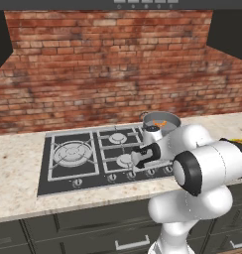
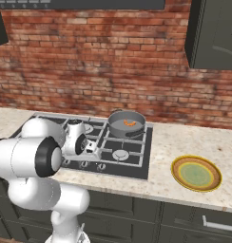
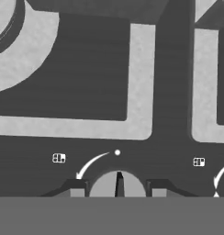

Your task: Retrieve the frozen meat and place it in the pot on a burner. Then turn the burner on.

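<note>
Meat [image 2: 130, 123] sits in the pot [image 2: 126, 124], a small orange-red chunk on the grey floor of it, and I see the same thing from the left base view, where the meat [image 1: 161, 123] shows just over the rim of the pot [image 1: 161, 122]. The pot stands on the rear right burner of the hob [image 1: 68, 171], so I judge the first half of the job done: fetched, dropped in, and nothing held in the fingers now.

What is left is the burner. I have the gripper [image 3: 117, 190] down at the front edge of the hob, and in the hand view a round knob [image 3: 117, 184] sits right between the two fingertips [image 3: 77, 189], its dark pointer line upright under a white dot and a curved white arrow. The jaws stand part open, one tip on each side of the knob; whether the pads actually press on it I cannot tell (the tips look close beside it, but the contact itself is hidden at the bottom of the view). From the right base view the gripper [image 2: 91, 153] hangs over the row of knobs, left of the middle.

I cannot read from here which burner this knob serves, so my worry is lighting the wrong ring. The knob looks unturned, so the burner is not yet on, as far as I can judge
</note>
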